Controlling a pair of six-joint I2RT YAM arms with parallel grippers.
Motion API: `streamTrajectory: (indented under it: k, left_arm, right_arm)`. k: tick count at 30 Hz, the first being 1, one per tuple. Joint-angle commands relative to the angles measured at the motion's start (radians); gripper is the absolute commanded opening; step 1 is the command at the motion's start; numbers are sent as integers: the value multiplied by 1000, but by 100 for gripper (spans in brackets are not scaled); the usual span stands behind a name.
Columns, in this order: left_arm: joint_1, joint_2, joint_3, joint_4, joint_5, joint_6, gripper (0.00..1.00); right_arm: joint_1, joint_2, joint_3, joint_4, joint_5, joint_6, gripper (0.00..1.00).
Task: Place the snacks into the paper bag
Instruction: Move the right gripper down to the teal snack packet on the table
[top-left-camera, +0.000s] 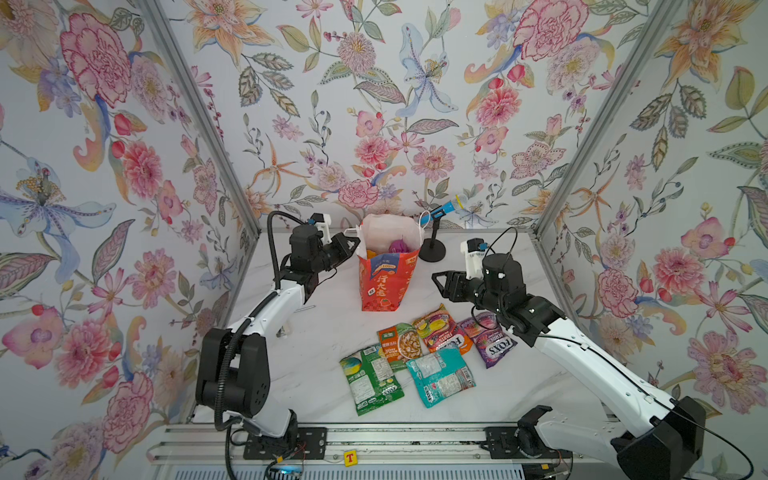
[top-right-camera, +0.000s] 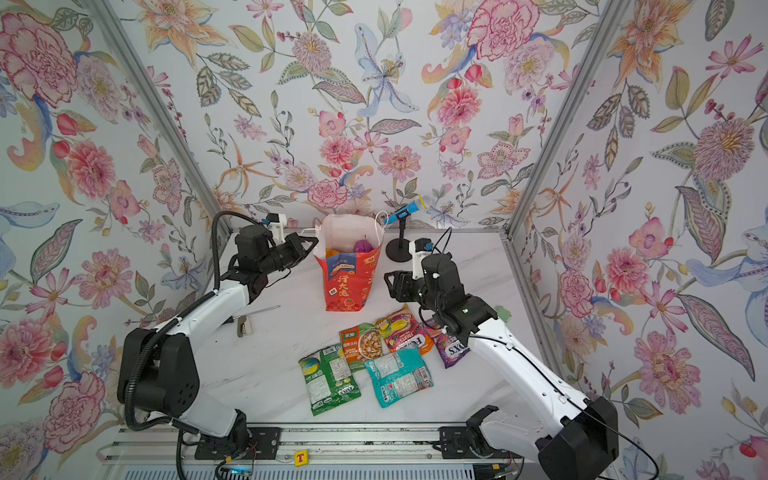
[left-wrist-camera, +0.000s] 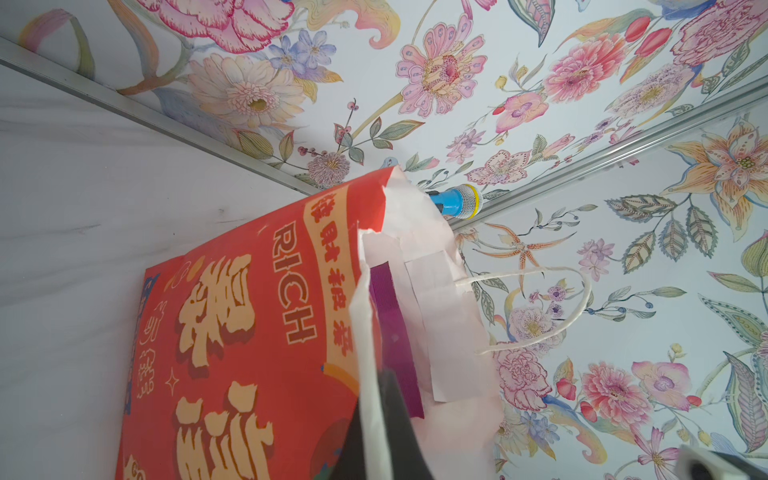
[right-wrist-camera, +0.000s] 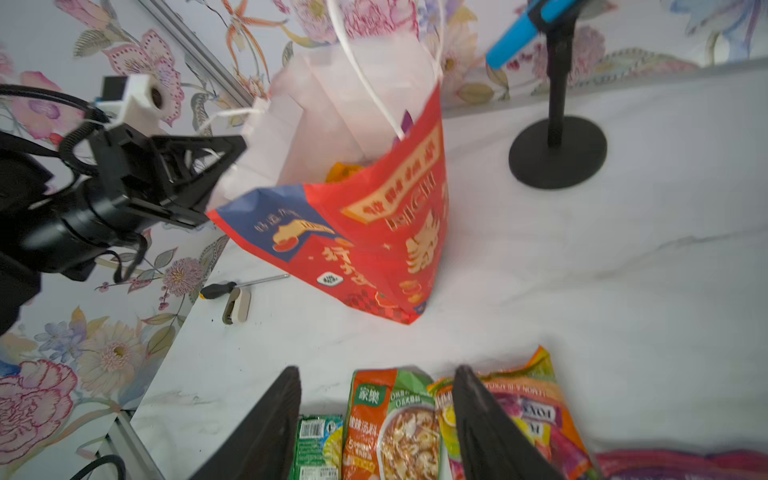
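Pinching, as far as the view shows, the left rim of the paper bag (top-left-camera: 384, 286), the closed left gripper (top-left-camera: 354, 244) steadies it upright mid-table. The right gripper (top-left-camera: 436, 284) hovers above the snacks (top-left-camera: 440, 376), fingers wide and empty. Two packets already show inside the bag. Next it must descend onto a loose packet.

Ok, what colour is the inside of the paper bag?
White, with a faint pink tint, on the inner wall of the paper bag. The right wrist view shows it best.
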Motion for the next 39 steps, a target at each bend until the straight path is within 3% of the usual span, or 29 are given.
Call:
streamTrajectory:
  k: [1, 16, 27, 39]
  left_arm:
    - [9, -2, -9, -11, 26, 8, 0]
    - [10, 1, -3, -16, 32, 9, 0]
    - [9, 4, 5, -23, 35, 8, 0]
    - [11, 9, 4, -16, 37, -3, 0]
  right_arm:
    - [-20, -54, -110, -64, -53, 79, 60]
    - [-34, -171, -443, -175, -67, 174, 60]
    - [-36, -271, -580, -179, -39, 233, 70]
    - [-40, -185, -728, 86, -148, 278, 68]
